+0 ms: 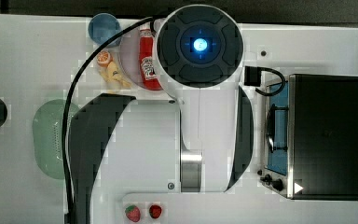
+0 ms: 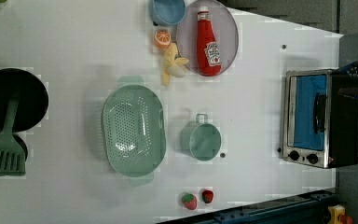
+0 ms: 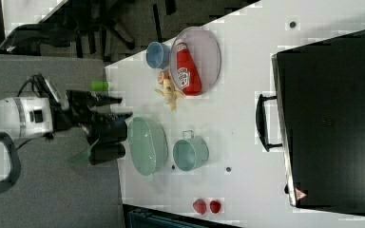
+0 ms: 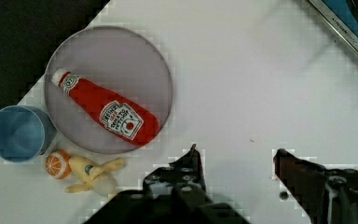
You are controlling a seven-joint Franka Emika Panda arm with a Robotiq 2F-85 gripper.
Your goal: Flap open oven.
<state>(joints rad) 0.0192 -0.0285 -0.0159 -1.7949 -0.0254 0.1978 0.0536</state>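
Bare white table [image 2: 251, 84] lies between the oven [image 2: 319, 116] door and the small green pot [image 2: 201, 140], leaving open passage in the left view. Toward the left view's top, the plate [image 2: 228, 28] bearing the ketchup bottle [image 2: 208, 44] stands near. The gripper [image 4: 235, 156], fingers apart, hangs over bare table.

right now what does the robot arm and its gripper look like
The arm has glossy white shells with dark grey panels, a silver ring band, and a round dark cap with a glowing blue light. A black cable loops beside it. The gripper is black, with two blocky black jaws.
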